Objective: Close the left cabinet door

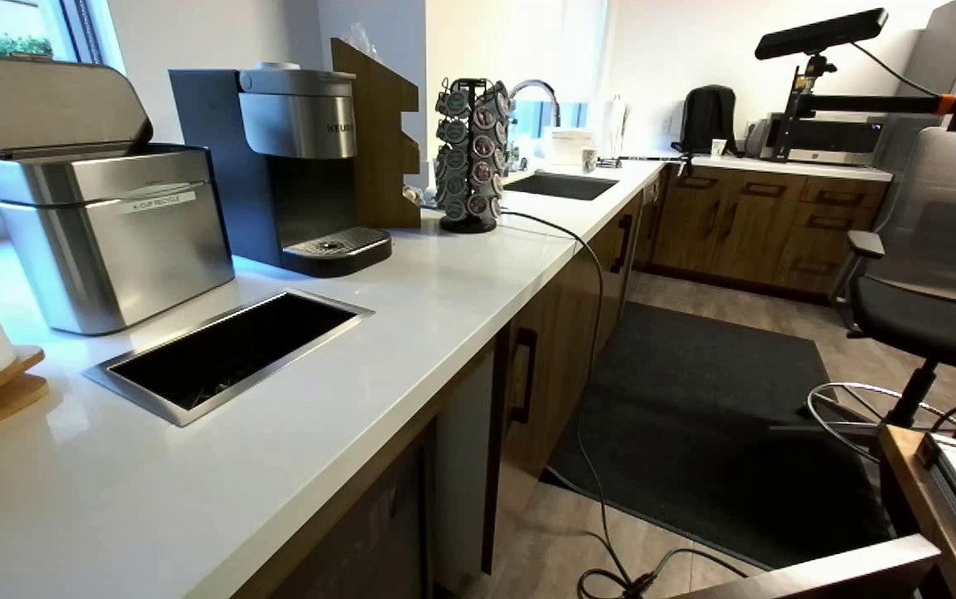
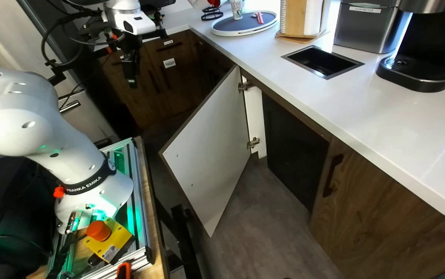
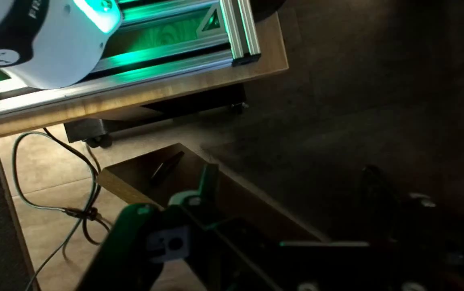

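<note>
The left cabinet door stands swung wide open; its white inner face (image 2: 214, 155) and metal hinges show in an exterior view. In an exterior view only part of it shows at the bottom right (image 1: 827, 574). In the wrist view I see its brown outer face (image 3: 232, 198) and dark bar handle (image 3: 167, 167). My gripper (image 2: 131, 75) points down on the door's outer side, apart from it in that exterior view. In the wrist view the gripper's fingers (image 3: 290, 171) are spread wide with nothing visible between them, though the area is very dark.
The robot's wooden table (image 2: 148, 217) stands close to the door's free edge. The white countertop (image 2: 361, 116) runs above the open cabinet, with a dark panel (image 2: 292, 147) inside. A closed neighbouring door (image 2: 381, 209) is to the right. A cable (image 3: 82, 214) lies on the floor.
</note>
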Tool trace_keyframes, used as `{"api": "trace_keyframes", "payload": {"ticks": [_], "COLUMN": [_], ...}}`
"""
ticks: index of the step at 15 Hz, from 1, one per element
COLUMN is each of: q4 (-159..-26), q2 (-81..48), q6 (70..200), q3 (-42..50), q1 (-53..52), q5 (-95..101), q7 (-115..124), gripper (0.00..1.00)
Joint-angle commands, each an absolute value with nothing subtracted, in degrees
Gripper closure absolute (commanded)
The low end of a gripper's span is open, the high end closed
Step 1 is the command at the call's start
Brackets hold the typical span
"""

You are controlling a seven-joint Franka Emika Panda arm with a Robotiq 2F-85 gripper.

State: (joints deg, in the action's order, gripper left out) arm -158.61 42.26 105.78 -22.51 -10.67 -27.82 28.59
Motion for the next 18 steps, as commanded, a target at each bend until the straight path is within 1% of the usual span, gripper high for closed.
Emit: {"api": "trace_keyframes", "payload": {"ticks": [1,5,8,9,11,15,18], "q4": [-158.59,-158.55,-158.54,-158.56,-158.52,-158.18,-158.16], "q2": [37.66,34.25,29.96,33.30,31.30,28.93,25.82], "q6": [115.51,125.08,129.80,126.96,128.23,128.80,132.90], "q3": [-29.81,-35.44,-40.24,-36.99,-38.74,-39.53,-41.74], "q1": [-8.61,-5.01,1.07,-2.81,-0.03,1.07,3.64], "q5": [-32.35,-36.20,-37.75,-35.22,-35.96,-36.27,-36.52], "q7": [34.30,35.28,35.46,35.24,35.23,36.08,36.61], "gripper": [0.44,0.73,0.98,0.79,0.95,1.00,1.00]}}
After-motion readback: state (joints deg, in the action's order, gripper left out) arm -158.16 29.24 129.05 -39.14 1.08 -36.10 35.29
